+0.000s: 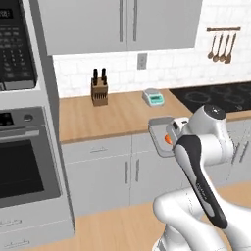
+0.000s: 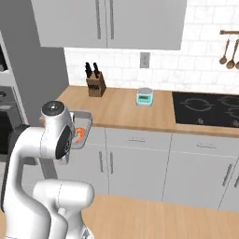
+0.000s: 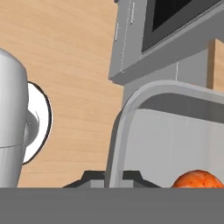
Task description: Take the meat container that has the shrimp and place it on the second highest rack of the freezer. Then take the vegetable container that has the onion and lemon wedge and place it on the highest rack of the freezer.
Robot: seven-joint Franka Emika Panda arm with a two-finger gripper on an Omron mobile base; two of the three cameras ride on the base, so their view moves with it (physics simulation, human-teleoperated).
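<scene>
Gripping meat container [image 3: 131,113] rim, jaws clamped; shrimp [image 3: 197,179] inside, clear of counter [image 1: 108,117] edge

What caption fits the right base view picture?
Robot arm's end effector holds a grey tray with a shrimp beside the wooden counter.

Shrimp [image 3: 196,179]: cut off by the hand view's bottom, top curve showing.
Meat container [image 1: 159,128]: my forearm covers its right part.
Gripper: my fingertips sit hidden beside the container rim.
Oven [image 1: 22,162]: left side cropped.
</scene>
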